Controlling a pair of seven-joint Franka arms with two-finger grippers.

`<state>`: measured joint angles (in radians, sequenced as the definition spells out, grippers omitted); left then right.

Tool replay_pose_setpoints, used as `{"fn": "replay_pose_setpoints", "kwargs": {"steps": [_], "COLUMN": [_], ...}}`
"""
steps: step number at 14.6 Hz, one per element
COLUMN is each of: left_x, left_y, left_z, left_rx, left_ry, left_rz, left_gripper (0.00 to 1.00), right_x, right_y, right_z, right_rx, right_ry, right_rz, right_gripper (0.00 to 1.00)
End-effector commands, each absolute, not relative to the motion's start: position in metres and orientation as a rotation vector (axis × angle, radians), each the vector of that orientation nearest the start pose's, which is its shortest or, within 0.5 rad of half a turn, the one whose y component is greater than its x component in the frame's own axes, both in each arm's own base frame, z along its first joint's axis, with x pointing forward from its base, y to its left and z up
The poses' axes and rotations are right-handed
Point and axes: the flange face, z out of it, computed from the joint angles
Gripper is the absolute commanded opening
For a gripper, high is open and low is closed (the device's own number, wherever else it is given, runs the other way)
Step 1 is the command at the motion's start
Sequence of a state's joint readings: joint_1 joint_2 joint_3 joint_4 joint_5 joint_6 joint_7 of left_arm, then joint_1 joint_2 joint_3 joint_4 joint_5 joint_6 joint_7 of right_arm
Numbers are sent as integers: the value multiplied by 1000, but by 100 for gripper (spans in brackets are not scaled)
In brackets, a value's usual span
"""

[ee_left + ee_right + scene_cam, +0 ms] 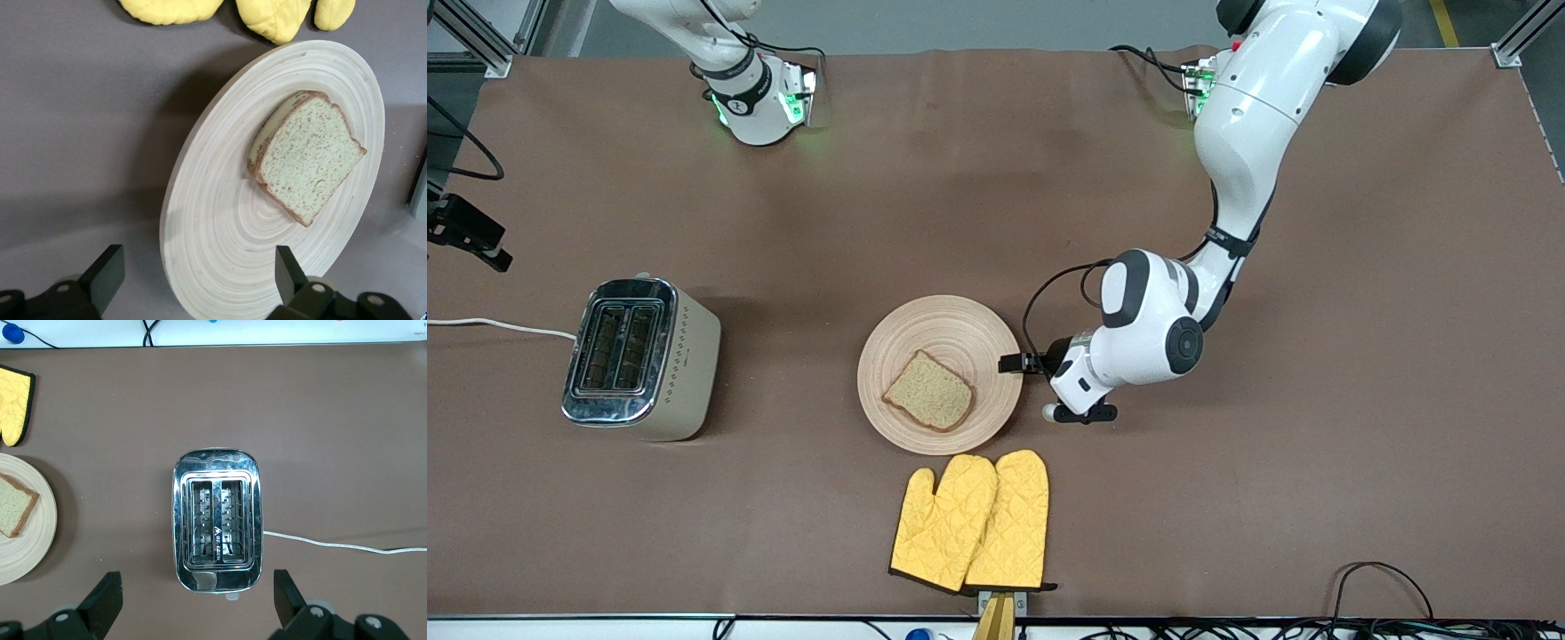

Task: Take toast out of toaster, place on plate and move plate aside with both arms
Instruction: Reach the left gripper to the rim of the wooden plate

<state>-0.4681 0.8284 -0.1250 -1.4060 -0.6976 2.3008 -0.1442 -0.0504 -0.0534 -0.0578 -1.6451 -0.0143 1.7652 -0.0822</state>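
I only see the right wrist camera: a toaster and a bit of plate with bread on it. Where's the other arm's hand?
Observer: The left gripper is down low and open at the plate, at its rim toward the left arm's end of the table. I can't tell if it touches.
Child: My right gripper is open over the toaster. Is all the toast on the plate?
Observer: Yes. The toast lies flat and wholly on the plate, on the part nearer to the front camera.
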Motion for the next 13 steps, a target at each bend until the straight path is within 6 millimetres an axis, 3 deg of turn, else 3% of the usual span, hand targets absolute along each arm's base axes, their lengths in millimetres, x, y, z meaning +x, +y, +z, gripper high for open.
{"fn": "replay_pose_setpoints", "kwargs": {"steps": [1,6,7,11,13], "left_x": [624,615,610,611,613], "left_y": [-415,-432,-440,-441,-443], "left_z": [203,175,176,180,183], "left_rx": [2525,2537,2534,2526,2523], "left_ry": [82,112,108,137,130], "left_rz": [-197,-160,-161,-164,-156], "left_gripper": [99,96,91,72,57], "right_x": [550,550,550,550,550], "right_y": [-64,-64,-64,-65,-66], "right_z": [637,638,637,638,637], "right_rx": [-3144,-3144,-3144,-3144,-3144], "right_ry": [25,25,25,27,29], "right_rz": [-267,-272,-267,-270,-267], "right_gripper": [100,100,100,100,100]}}
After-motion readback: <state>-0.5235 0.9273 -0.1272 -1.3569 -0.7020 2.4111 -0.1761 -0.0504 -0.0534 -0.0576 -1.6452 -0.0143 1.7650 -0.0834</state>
